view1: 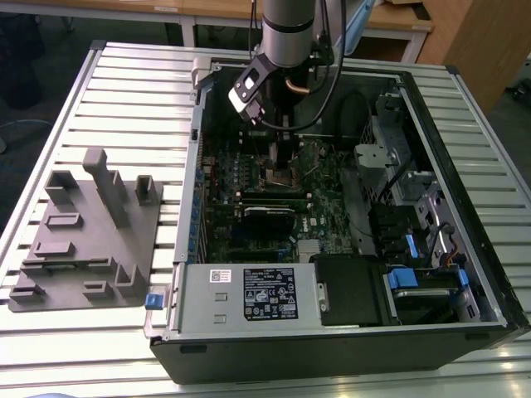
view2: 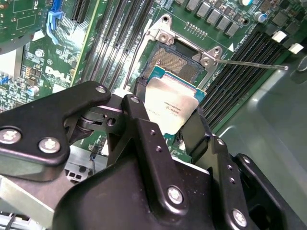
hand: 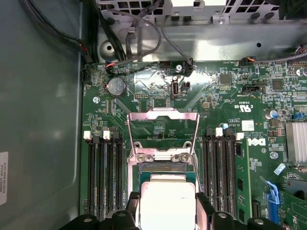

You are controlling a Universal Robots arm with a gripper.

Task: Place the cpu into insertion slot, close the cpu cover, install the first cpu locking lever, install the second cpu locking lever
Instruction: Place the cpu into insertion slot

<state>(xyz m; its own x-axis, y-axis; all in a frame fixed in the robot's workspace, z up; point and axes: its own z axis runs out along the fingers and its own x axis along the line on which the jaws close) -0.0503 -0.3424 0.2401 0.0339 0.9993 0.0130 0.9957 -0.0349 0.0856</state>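
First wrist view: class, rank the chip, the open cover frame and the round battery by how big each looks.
1. cover frame, the widest outline.
2. chip; a close call, since it sits nearer the camera and the picture edge cuts it off.
3. round battery, clearly the smallest.

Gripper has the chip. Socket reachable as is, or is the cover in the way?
Probably yes: the cover is swung back, the socket lies open, and the gripper holds the chip close to it with nothing seen between.
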